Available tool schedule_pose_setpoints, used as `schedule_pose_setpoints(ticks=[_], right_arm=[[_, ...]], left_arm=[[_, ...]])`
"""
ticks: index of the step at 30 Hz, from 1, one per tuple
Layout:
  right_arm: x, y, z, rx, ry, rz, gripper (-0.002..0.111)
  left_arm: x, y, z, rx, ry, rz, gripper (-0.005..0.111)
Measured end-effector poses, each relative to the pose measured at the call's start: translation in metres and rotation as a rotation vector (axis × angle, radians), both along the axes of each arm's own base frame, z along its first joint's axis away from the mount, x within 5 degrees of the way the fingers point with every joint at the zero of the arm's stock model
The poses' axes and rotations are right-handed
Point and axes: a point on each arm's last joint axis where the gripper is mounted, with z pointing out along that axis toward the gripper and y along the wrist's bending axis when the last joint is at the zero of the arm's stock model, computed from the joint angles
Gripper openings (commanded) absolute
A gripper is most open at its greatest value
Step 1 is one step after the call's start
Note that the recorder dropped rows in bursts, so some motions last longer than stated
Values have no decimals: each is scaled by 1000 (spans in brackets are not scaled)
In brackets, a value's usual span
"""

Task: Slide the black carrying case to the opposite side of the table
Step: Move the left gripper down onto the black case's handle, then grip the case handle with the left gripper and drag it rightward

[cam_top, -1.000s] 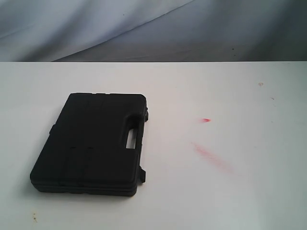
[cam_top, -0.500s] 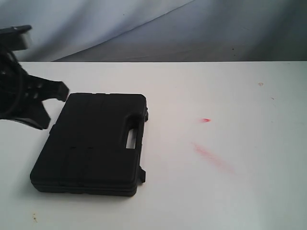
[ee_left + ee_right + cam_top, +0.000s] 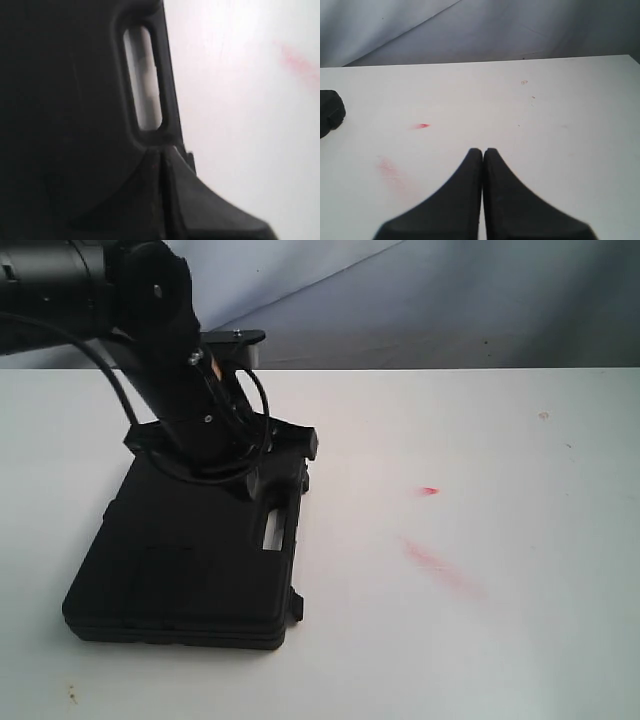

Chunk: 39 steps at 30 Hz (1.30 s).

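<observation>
The exterior camera looks down at a slant across the white worktop [image 3: 520, 660] toward a grey cloth backdrop [image 3: 450, 300]. The left wrist camera hangs very near the black case [image 3: 60, 100], facing its handle slot [image 3: 143, 80] over the left fingers [image 3: 200, 210]. The right wrist camera looks low along the worktop over the right fingers [image 3: 455, 200]. All three show the red smear [image 3: 440, 568].

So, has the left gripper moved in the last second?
Yes. The left gripper came in from the left and is now over the case, nearer the smear.
</observation>
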Motion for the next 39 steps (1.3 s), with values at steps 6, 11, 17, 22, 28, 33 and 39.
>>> schedule_pose_setpoints(ticks=[6, 11, 17, 22, 28, 33, 39], right_arm=[[0, 0, 0, 0, 0, 0, 0], [0, 0, 0, 0, 0, 0, 0], [0, 0, 0, 0, 0, 0, 0], [0, 0, 0, 0, 0, 0, 0], [0, 0, 0, 0, 0, 0, 0], [0, 0, 0, 0, 0, 0, 0], [0, 0, 0, 0, 0, 0, 0]], left_arm=[[13, -10, -13, -51, -58, 35, 1], [19, -12, -25, -36, -50, 90, 1], [25, -15, -50, -14, -20, 124, 1], [29, -18, -69, -2, 1, 130, 11], [31, -20, -72, -22, -3, 142, 43], [30, -20, -72, -29, 4, 160, 42], [31, -21, -72, -40, 5, 185, 42]])
